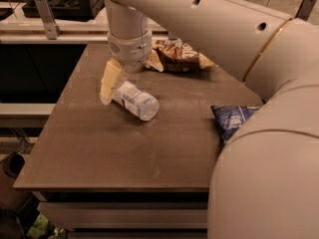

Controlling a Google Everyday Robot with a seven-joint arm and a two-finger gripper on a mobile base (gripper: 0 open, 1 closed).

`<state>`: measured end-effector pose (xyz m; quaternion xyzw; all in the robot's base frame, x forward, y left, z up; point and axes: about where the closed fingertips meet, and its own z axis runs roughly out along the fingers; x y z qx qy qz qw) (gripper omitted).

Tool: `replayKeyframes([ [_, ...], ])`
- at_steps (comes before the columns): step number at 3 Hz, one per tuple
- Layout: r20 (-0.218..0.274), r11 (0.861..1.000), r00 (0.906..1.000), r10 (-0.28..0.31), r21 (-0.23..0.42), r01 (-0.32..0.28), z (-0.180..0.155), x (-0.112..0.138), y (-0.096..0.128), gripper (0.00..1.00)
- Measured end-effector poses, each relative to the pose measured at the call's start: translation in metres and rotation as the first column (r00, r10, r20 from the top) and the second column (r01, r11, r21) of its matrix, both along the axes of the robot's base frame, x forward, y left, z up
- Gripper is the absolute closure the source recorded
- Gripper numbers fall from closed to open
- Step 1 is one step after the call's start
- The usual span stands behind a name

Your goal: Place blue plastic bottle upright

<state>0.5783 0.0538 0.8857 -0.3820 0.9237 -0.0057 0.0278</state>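
The blue plastic bottle lies on its side on the brown table, left of the middle, with its base pointing to the front right. It is clear and ribbed, with a light label band. My gripper comes down from the arm's wrist and sits at the bottle's left end, where the cap is hidden behind it. The gripper is open, a little above the table top and not yet down around the bottle.
A brown snack bag lies at the back of the table. A flat dark-blue snack bag lies at the right edge, partly hidden by my arm, which fills the right side of the view. A counter with a black tray stands behind.
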Motion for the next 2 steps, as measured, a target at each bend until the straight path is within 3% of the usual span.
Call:
replayKeyframes([
  [2,-0.029,0.999,0.9983,0.050,0.023,-0.050,-0.016,-0.001,0.022,0.00],
])
